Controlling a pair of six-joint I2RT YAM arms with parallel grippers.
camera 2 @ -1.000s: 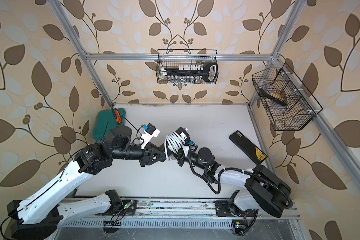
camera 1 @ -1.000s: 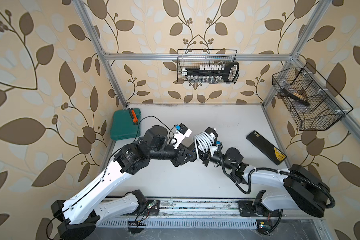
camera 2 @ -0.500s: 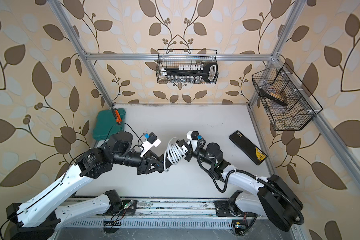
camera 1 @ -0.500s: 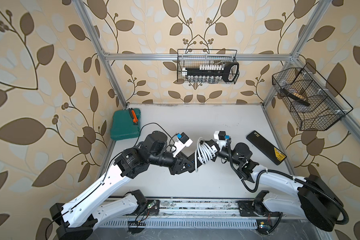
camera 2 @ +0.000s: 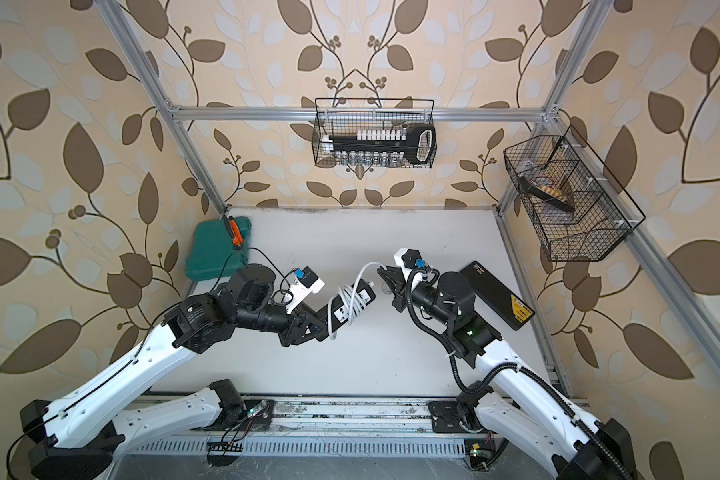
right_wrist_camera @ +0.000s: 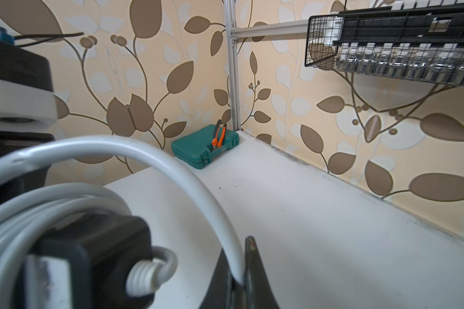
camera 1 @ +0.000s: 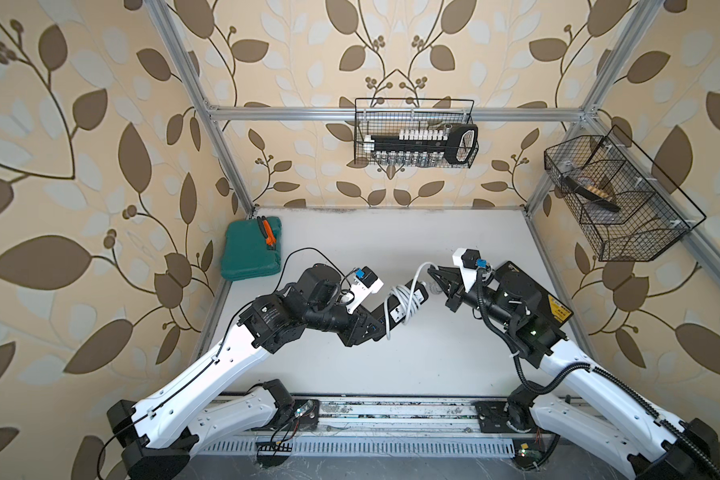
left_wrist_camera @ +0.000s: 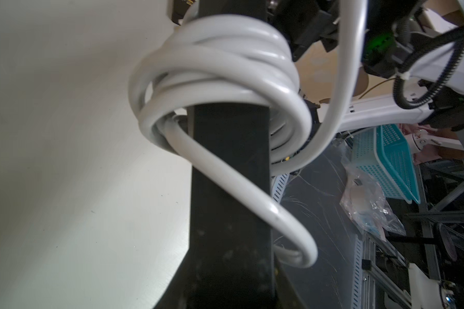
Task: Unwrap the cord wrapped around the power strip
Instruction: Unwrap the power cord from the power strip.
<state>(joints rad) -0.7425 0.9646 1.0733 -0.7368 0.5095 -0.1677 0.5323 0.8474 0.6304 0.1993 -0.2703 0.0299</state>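
One label was all I could find: a yellow one on the flat black case point(camera 1: 558, 309) lying on the table point(camera 1: 391, 370) by the right arm, and its dark print was too small to read. I couldn't make out any writing on the power strip point(camera 1: 396, 316) either. It just had white socket faces turned up toward both top views and a plain black back in the left wrist view point(left_wrist_camera: 229, 214).

The left gripper point(camera 1: 370, 327) was clenched on one end of the strip, so the bar stuck straight out from its jaws. The long axis ran diagonally in both top views, from the left gripper toward the far right. The free end, where the cord point(camera 1: 411, 299) comes out of a ribbed sleeve, was aimed at the right gripper point(camera 1: 433, 273) and sat just short of it, not touching.

Several loops of cord were wound around the middle of the bar, and one slack loop drooped off near the left gripper's end. From the coil a free length arched up and over to the right gripper, whose jaws were pinched tight on it. The right wrist view showed the cord point(right_wrist_camera: 172, 163) dropping right in between them.
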